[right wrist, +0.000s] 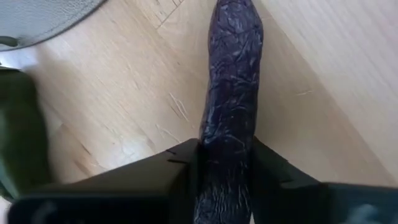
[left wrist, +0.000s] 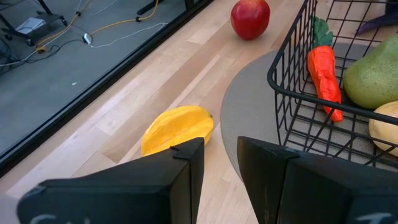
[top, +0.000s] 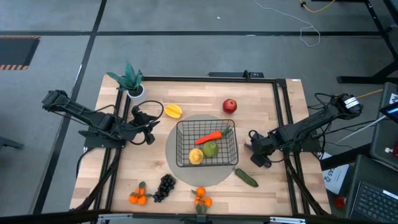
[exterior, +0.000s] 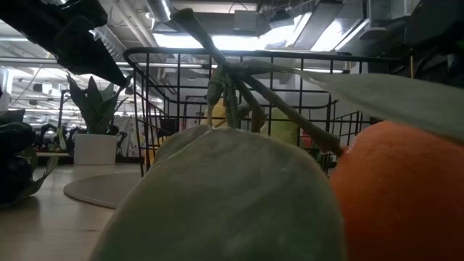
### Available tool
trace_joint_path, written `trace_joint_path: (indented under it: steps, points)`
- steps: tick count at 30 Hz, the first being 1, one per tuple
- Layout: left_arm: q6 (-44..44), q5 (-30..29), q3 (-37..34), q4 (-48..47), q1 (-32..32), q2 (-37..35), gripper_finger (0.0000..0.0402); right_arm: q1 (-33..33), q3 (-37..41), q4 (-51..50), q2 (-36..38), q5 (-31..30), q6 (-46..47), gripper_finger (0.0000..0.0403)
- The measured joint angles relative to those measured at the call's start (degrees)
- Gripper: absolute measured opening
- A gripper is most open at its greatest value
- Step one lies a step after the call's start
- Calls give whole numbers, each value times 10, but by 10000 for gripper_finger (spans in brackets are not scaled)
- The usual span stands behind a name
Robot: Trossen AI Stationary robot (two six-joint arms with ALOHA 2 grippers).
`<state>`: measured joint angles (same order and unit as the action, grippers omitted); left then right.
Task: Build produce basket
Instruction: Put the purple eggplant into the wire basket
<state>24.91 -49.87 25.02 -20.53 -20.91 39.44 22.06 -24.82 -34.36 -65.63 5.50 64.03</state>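
The black wire basket [top: 180, 144] stands on the round grey mat [top: 180, 171] and holds an orange carrot [top: 209, 137], a green pear [top: 212, 149] and a yellow lemon [top: 195, 156]. Right of the basket my right gripper [top: 255, 149] points steeply down, shut on a dark purple eggplant [right wrist: 233, 74] that lies on the wood. My left gripper [left wrist: 221, 162] hovers left of the basket, open and with nothing between its fingers, near the yellow starfruit [left wrist: 177, 129]. My right gripper pinches the eggplant between its two fingers, one on each long side [right wrist: 211, 155]. The fingers come from above, slanting down, and lie across the eggplant. The eggplant lies flat on the table, and the part nearest the gripper is hidden behind the fingers.
A red apple [top: 229, 106] lies behind the basket and a green cucumber [top: 246, 177] near the right gripper. Black grapes [top: 165, 186] and tangerines [top: 138, 197] [top: 201, 198] lie along the near edge. A potted teal plant [top: 132, 81] stands at the far left.
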Motion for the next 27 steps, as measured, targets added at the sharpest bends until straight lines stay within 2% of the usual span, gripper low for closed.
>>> trace_joint_path:
  steps: [3, 12, 14, 17, 27]
  points:
    - [0, 0, 0, 0, 0, 0, 86, 0, 0, -3, 0, 1, -5, 73]
    - [0, 0, 0, 0, 0, 0, 86, 0, -20, -17, -2, 17, -104, 73]
    - [0, 0, 0, 0, 0, 0, 86, 0, -53, -49, -1, 36, -118, 73]
    - [0, 0, 0, 0, 0, 0, 86, 0, -109, -99, -1, 32, -150, 73]
    - [0, 0, 0, 0, 0, 0, 86, 3, -316, -143, -1, 19, -356, 73]
